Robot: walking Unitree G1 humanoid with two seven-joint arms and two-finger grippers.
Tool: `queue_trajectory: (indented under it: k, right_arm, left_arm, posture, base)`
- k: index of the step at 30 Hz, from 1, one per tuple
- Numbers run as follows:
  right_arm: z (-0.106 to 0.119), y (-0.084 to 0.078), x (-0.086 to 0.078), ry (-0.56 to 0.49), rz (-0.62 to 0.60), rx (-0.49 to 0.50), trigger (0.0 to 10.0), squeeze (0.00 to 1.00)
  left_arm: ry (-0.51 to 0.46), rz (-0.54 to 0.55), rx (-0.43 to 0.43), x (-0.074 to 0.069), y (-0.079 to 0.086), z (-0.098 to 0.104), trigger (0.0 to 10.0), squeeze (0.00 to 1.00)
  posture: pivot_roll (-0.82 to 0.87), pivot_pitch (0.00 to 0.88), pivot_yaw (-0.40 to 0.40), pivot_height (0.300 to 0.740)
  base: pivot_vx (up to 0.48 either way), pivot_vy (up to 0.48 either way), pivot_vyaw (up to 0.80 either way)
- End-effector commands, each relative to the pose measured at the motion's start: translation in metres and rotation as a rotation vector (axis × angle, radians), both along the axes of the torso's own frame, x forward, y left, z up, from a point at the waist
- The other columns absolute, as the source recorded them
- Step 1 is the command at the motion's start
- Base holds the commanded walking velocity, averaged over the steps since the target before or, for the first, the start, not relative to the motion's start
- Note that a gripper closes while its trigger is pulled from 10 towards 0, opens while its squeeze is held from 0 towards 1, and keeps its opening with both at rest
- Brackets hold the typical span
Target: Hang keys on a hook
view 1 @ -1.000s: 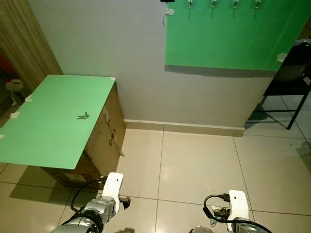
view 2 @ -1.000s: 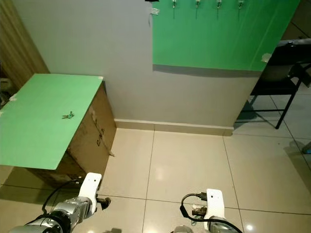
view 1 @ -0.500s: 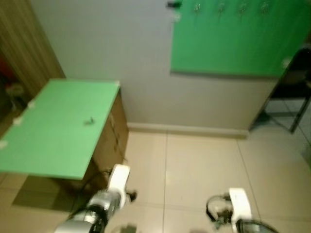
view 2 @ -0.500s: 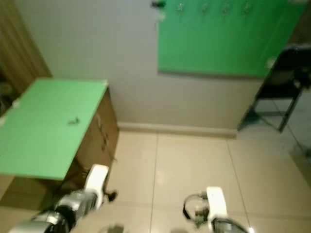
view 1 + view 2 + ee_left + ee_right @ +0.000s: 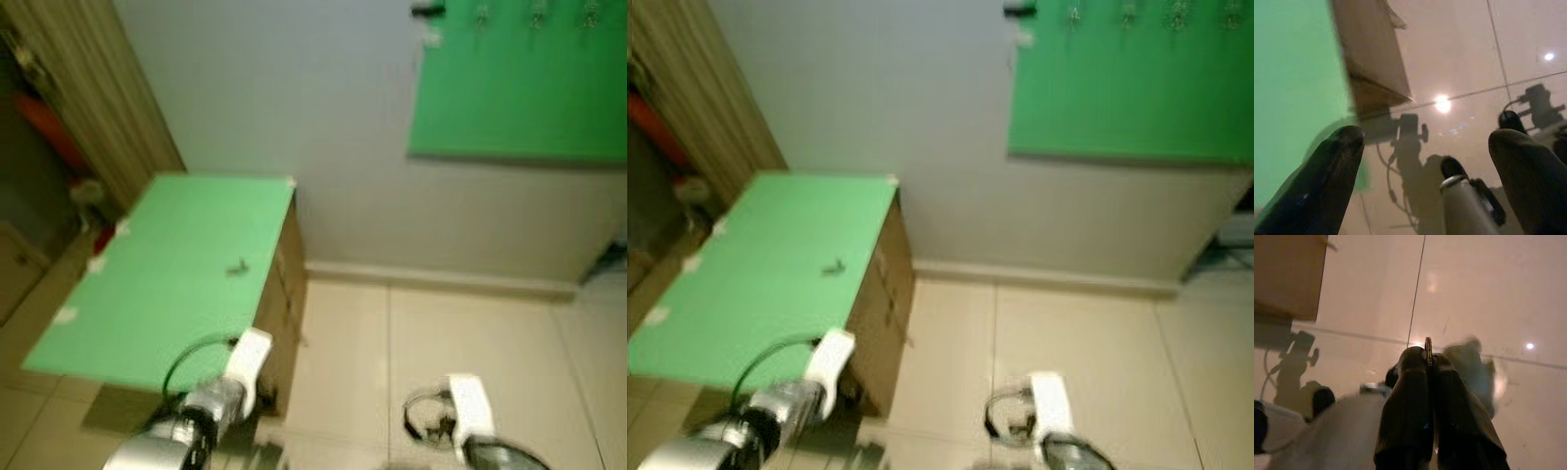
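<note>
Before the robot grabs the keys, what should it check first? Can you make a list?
1. Keys lying on the green table top: ok.
2. Left gripper jaws apart, nothing in them: ok.
3. Left gripper near enough to the keys: not ok, it hangs low at the table's near edge.
4. Head views sharp enough to aim: not ok, blurred.
5. Hooks on the green wall board free: ok.
6. Right gripper jaws together, over the floor: ok.
</note>
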State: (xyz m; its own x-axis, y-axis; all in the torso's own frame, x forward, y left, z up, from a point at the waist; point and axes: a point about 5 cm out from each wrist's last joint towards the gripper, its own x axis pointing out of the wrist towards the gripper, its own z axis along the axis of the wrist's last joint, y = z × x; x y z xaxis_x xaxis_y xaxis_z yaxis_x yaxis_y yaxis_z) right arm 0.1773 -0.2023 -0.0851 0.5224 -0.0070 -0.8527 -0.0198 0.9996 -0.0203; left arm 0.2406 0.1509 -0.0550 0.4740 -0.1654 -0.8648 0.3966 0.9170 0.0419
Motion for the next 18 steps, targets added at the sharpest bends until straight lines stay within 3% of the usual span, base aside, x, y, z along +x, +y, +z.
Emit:
queue_trajectory:
  k: [1, 10, 18]
  right_arm:
    - [-0.0009, 0.0102, 0.0012, -0.008, 0.002, 0.025, 0.0, 0.00]
    - [0.0016, 0.0128, 0.0068, -0.038, -0.009, 0.042, 0.0, 0.00]
    - [-0.0010, 0.0111, 0.0013, -0.010, 0.000, 0.024, 0.0, 0.00]
  left_arm:
    - [-0.015, -0.027, 0.042, 0.0018, 0.0124, 0.0019, 10.0, 0.00]
    - [0.001, -0.066, 0.055, -0.0036, 0.0199, -0.0007, 10.0, 0.00]
    - [0.006, -0.049, 0.048, -0.0071, 0.0217, -0.0028, 10.0, 0.00]
  posture:
    - [-0.19, 0.000, 0.097, 0.740]
    - [-0.20, 0.000, 0.107, 0.740]
    - [-0.19, 0.000, 0.094, 0.740]
  base:
    - [0.000, 0.000, 0.00]
    - [0.000, -0.457, 0.00]
    - [0.000, -0.454, 0.00]
